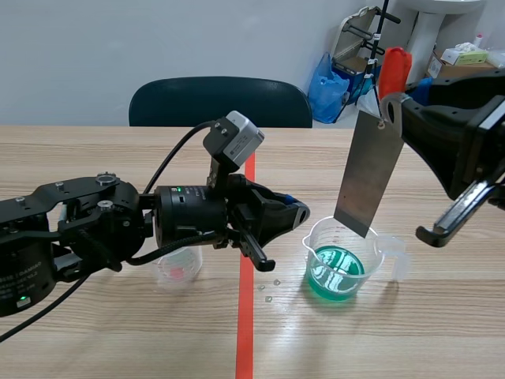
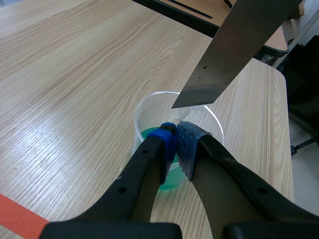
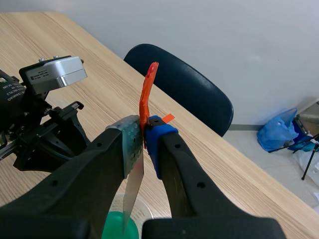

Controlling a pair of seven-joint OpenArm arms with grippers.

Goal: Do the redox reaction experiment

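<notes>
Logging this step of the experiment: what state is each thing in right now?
beaker: upright, part-filled with green liquid
metal plate: hanging, lower edge at the beaker's rim
small cup: upright, looks empty
left gripper: shut, holding nothing
right gripper: shut on metal plate

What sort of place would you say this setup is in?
Probably an office or lab room: a wood-grain table, a dark chair behind it, a blue bag and boxes by the wall. A metal sheet held over a green-liquid beaker suggests an experiment.

Overview, 2 wrist close-ups (beaker point(image 1: 338, 268) shared)
</notes>
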